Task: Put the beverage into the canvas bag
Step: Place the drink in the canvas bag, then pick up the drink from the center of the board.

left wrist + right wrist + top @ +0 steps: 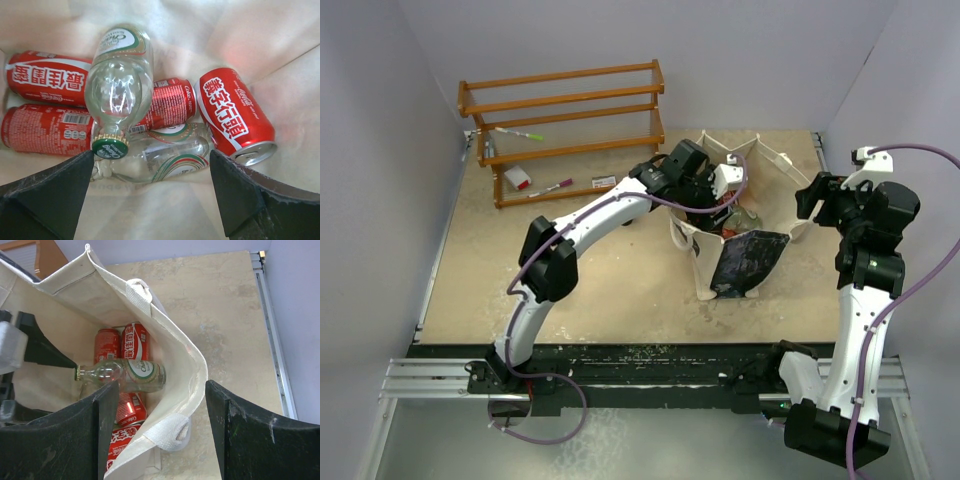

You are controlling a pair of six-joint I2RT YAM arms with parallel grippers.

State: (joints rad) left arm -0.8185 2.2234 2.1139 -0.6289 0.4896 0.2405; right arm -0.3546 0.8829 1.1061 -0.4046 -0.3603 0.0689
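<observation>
The cream canvas bag (740, 255), with a black panel on its side, stands open at the table's middle right. My left gripper (712, 205) reaches down into it. In the left wrist view the left gripper (152, 200) is open and empty just above the bag's floor. Below it a clear glass bottle with a green cap (120, 85) lies on a second clear bottle (170, 155) and several red cola cans (232, 112). My right gripper (157, 435) is open, its jaws either side of the bag's rim (187, 365), not closed on it. The bottle (130, 375) also shows there.
A wooden rack (560, 110) stands at the back left with pens and a small white and red item on its shelves. The bag's strap handle (172, 432) hangs over the rim between my right fingers. Metal rails run along the table's edges (430, 270).
</observation>
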